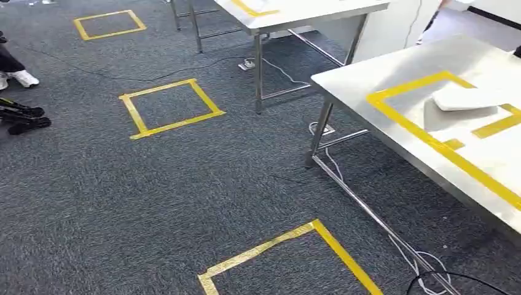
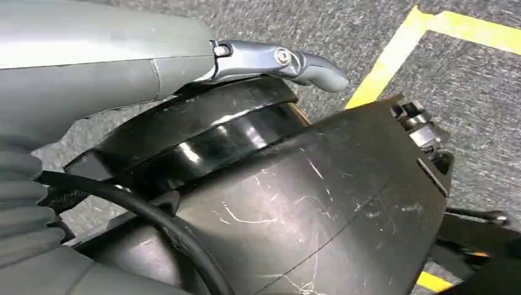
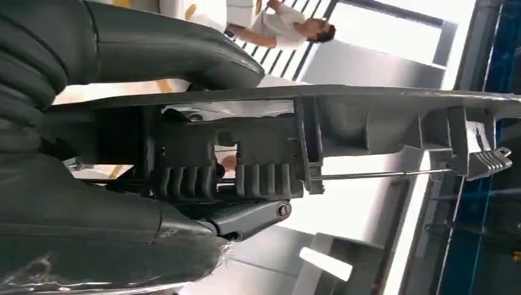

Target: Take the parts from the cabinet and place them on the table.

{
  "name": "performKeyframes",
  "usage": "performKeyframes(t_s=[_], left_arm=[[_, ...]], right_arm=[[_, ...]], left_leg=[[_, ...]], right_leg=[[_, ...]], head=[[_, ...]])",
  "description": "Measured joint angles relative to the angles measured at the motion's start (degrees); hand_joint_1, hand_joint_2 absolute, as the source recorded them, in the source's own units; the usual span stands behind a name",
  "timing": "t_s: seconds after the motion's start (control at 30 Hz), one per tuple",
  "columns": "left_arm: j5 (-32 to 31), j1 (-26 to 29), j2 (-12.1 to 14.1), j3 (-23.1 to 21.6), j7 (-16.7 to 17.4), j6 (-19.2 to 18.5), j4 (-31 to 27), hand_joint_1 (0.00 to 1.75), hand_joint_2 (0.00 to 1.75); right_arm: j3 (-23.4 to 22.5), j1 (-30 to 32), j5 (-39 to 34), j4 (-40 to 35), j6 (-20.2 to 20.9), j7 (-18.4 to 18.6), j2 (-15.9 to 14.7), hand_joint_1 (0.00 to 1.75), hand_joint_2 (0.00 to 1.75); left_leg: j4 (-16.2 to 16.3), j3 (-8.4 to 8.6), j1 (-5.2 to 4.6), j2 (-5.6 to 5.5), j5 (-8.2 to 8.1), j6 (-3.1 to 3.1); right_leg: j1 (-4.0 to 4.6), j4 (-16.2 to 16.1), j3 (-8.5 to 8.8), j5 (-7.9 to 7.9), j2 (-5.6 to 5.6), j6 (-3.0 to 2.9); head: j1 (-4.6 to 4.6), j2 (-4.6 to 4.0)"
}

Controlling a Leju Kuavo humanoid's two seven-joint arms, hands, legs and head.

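My right hand [image 3: 141, 55] grips a long grey plastic part [image 3: 368, 117] with ribs and a thin metal rod. Its thumb lies along one face of the part and a finger [image 3: 246, 221] presses the other. My left hand [image 2: 110, 67] hangs beside my body above the carpet with one finger [image 2: 282, 61] stretched out straight, holding nothing. At the right of the head view stands a steel table [image 1: 368, 77] marked with a yellow tape outline [image 1: 405, 120]. A white part [image 1: 464, 98] lies inside that outline.
A second steel table [image 1: 295, 15] stands further back. Yellow tape squares [image 1: 169, 107] [image 1: 295, 258] mark the grey carpet. Cables [image 1: 430, 270] trail under the near table. A person's shoe [image 1: 21, 77] is at the far left; another person [image 3: 276, 24] stands in the background.
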Motion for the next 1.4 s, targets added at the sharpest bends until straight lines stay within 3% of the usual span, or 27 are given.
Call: performKeyframes(t_s=[0.03,0.07,0.1,0.2,0.23,0.27,0.3,0.37,0.4,0.47,0.53,0.57,0.6,0.7,0.73,0.77,0.8,0.87,0.9,0.93,1.0,1.13,1.2,1.23,1.3,1.37,1.4], left_arm=[[0.0,0.0,0.0,0.0,0.0,0.0,0.0,0.0,1.75],[0.0,0.0,0.1,0.0,0.0,0.0,0.0,0.0,1.75],[0.0,0.0,0.0,0.0,0.0,0.0,0.0,0.0,1.75],[0.0,0.1,0.1,0.0,-0.2,0.1,0.0,0.0,1.75],[0.0,0.1,0.1,0.0,-0.2,0.2,0.0,0.0,1.75],[-0.1,0.0,0.0,0.0,-0.2,0.3,0.0,0.0,1.75],[-0.1,0.0,0.0,0.0,-0.2,0.3,0.0,0.0,1.75],[-0.2,0.0,0.0,0.0,-0.3,0.4,0.0,0.0,1.75],[-0.2,0.0,0.0,0.0,-0.5,0.4,0.0,0.0,1.75],[-0.2,-0.1,0.0,0.0,-0.5,0.4,0.0,0.0,1.75],[-0.3,-0.1,0.0,0.0,-0.2,0.4,0.0,0.0,1.75],[-0.3,-0.2,0.0,0.0,-0.1,0.3,0.0,0.0,1.75],[-0.3,-0.4,-0.3,0.0,-0.1,0.3,0.0,0.0,1.75],[-0.3,-0.4,-0.3,0.0,-0.1,0.3,0.0,0.0,1.75],[-0.4,-0.4,-0.4,0.0,-0.1,0.3,0.0,0.0,1.75],[-0.3,-0.3,-0.3,0.0,-0.1,0.3,0.0,0.0,1.75],[-0.3,-0.3,-0.3,0.0,-0.1,0.3,0.0,0.0,1.75],[-0.3,-0.1,-0.3,0.0,-0.1,0.3,0.0,0.0,1.75],[-0.3,-0.1,-0.3,0.0,-0.1,0.3,0.0,0.0,1.75],[-0.3,-0.1,-0.2,0.0,-0.1,0.3,0.0,0.0,1.75],[-0.3,-0.1,-0.2,0.0,-0.1,0.3,0.0,0.0,1.75],[-0.3,-0.1,-0.2,0.0,-0.1,0.3,0.0,0.0,1.75],[-0.3,-0.1,-0.2,0.0,-0.1,0.3,0.0,0.0,1.75],[-0.4,0.0,0.0,0.0,0.0,0.3,0.0,0.0,1.75],[-0.4,0.0,0.0,0.0,0.0,0.3,0.0,0.0,1.75],[-0.4,0.0,0.0,0.0,0.0,0.3,0.0,0.0,1.75],[-0.4,0.0,0.0,0.0,0.0,0.3,0.0,0.0,1.75]], right_arm=[[0.0,0.0,0.0,0.0,0.0,0.0,0.0,1.75,1.75],[0.0,-0.1,0.0,0.0,0.1,0.0,0.0,1.75,1.75],[0.0,-0.1,0.0,0.0,0.1,0.0,0.0,1.75,1.75],[-0.1,-0.2,0.0,0.0,-0.1,0.2,0.0,1.75,1.75],[-0.1,-0.2,0.0,0.0,-0.1,0.1,0.0,1.75,1.75],[-0.2,-0.2,0.0,0.0,-0.2,0.1,0.0,1.75,1.75],[-0.2,-0.3,0.0,0.0,-0.3,0.1,0.0,1.75,1.75],[-0.2,-0.3,0.0,0.0,-0.5,0.1,0.0,1.75,1.75],[-0.2,-0.3,0.0,0.0,-0.5,0.1,0.0,1.75,1.75],[-0.2,-0.3,0.0,0.0,-0.5,0.2,0.0,1.75,1.75],[-0.2,-0.3,0.0,0.0,-0.5,0.2,0.0,1.75,1.75],[-0.2,-0.3,0.0,0.0,-0.6,0.2,0.0,1.75,1.75],[-0.1,-0.3,0.0,0.0,-0.6,0.2,0.0,1.75,1.75],[-0.2,-0.3,0.0,0.0,-0.6,0.2,0.0,1.75,1.75],[-0.2,-0.3,0.0,0.0,-0.6,0.2,-0.1,1.75,1.75],[-0.2,-0.2,0.0,0.0,-0.6,0.2,-0.1,1.75,1.75],[-0.1,-0.3,0.0,0.0,-0.6,0.2,-0.1,1.75,1.75],[-0.1,-0.3,0.0,0.0,-0.6,0.2,-0.1,1.75,1.75],[-0.1,-0.3,0.0,0.0,-0.6,0.2,-0.1,1.75,1.75],[-0.1,-0.2,0.0,0.0,-0.6,0.2,-0.1,1.75,1.75],[-0.1,-0.2,0.0,0.0,-0.6,0.2,-0.1,1.75,1.75],[-0.1,-0.2,0.0,0.0,-0.6,0.2,-0.1,1.75,1.75],[-0.1,-0.2,0.0,0.0,-0.6,0.2,-0.1,1.75,1.75],[-0.1,-0.4,0.0,0.0,-0.5,0.2,-0.1,1.75,1.75],[-0.1,-0.4,0.0,0.0,-0.5,0.2,-0.1,1.75,1.75],[-0.1,-0.4,0.0,-0.1,-0.4,0.2,-0.1,1.75,1.75],[-0.1,-0.4,0.1,-0.1,-0.4,0.2,-0.1,1.75,1.75]], left_leg=[[0.0,0.43,-0.02,0.65,-0.29,-0.23],[0.0,0.56,-0.45,1.0,-0.53,-0.54],[0.2,0.7,-0.74,1.56,-0.93,-0.82],[-0.3,1.13,-0.69,3.33,-0.98,-1.51],[-0.2,1.24,-0.63,2.88,-1.43,-2.0],[1.4,0.58,-0.52,0.0,-2.48,-2.37],[4.9,-1.2,-0.46,-1.69,-4.43,-2.51],[14.5,-6.28,-0.44,-2.75,-8.44,-2.73],[17.6,-8.06,-0.47,-2.93,-8.88,-2.74],[15.5,-7.42,-0.44,-3.2,-5.79,-2.56],[6.8,-3.73,-0.25,-4.58,-0.44,-2.32],[2.8,-2.15,0.27,-8.67,1.16,-2.51],[0.2,-1.56,0.78,-10.33,0.61,-2.09],[0.6,-1.55,0.23,-8.2,0.73,-0.98],[0.2,-1.43,0.6,-7.01,1.05,-0.47],[0.2,-1.32,0.56,-6.38,1.09,-0.25],[0.2,-1.3,0.44,-5.62,0.97,0.19],[0.2,-1.26,0.25,-4.03,0.86,0.36],[0.2,-1.24,0.23,-3.18,0.78,0.41],[0.2,-1.12,0.22,-2.35,0.68,0.34],[0.2,-0.74,0.23,-1.01,0.34,0.2],[0.2,-0.68,0.23,-0.88,0.3,0.15],[0.2,-0.22,0.24,-0.04,-0.02,-0.1],[0.4,0.37,-0.71,1.51,-0.84,-0.91],[0.1,0.76,-0.69,3.23,-1.07,-1.46],[3.3,-0.65,-0.4,-1.23,-3.56,-2.25],[7.5,-2.8,-0.39,-2.16,-5.73,-2.39]], right_leg=[[0.02,-5.5,3.29,2.05,-1.99,0.02],[0.73,-7.6,4.5,0.99,-4.43,-0.17],[0.42,-8.0,4.71,1.46,-3.49,-0.92],[0.59,-7.9,4.02,1.42,-1.36,-1.95],[0.06,-8.4,4.34,1.73,-0.54,-2.41],[-0.02,-8.5,4.39,1.81,-0.06,-2.58],[-0.09,-8.6,4.33,1.88,0.46,-2.83],[-0.1,-8.6,4.28,1.85,1.88,-3.02],[-0.1,-8.6,4.33,1.85,2.79,-3.02],[-0.12,-8.6,4.51,1.84,4.52,-3.0],[-0.25,-8.5,4.55,1.95,6.35,-2.8],[-0.28,-8.5,4.3,2.07,6.98,-2.5],[0.05,-7.9,3.72,2.01,7.97,-2.18],[-0.41,-8.7,3.23,2.79,10.13,-1.03],[-0.38,-8.4,2.7,2.74,9.96,-0.81],[0.09,-7.2,2.3,1.73,5.7,-0.62],[0.18,-4.3,0.98,-0.35,3.07,-0.38],[-0.01,4.9,-3.16,-4.89,1.31,-0.12],[-0.06,8.6,-4.8,-6.03,1.18,0.01],[-0.1,9.2,-5.07,-5.65,1.12,0.12],[-0.12,4.6,-2.34,-2.68,0.7,0.2],[-0.12,3.8,-1.83,-2.25,0.58,0.2],[-0.12,-2.3,1.64,0.43,-0.5,0.2],[0.16,-7.5,4.54,1.08,-2.89,-1.01],[0.1,-7.6,4.11,1.21,-1.07,-1.94],[-0.25,-7.9,4.17,1.41,0.08,-2.58],[-0.29,-7.9,4.11,1.42,0.71,-2.75]], head=[[0.0,0.0],[0.04,0.0],[-0.2,0.0],[-0.09,0.0],[-0.22,0.0],[-0.33,-0.02],[-0.44,0.0],[-0.48,0.0],[-0.52,0.0],[-0.5,0.0],[-0.5,0.0],[-0.52,-0.02],[-0.51,-0.02],[-0.48,0.0],[-0.59,0.0],[-0.22,0.0],[0.15,0.0],[0.13,0.0],[0.15,0.0],[0.11,0.0],[0.15,0.0],[0.15,0.0],[0.13,0.0],[-0.22,0.0],[-0.18,0.0],[-0.59,0.0],[-0.61,0.0]])
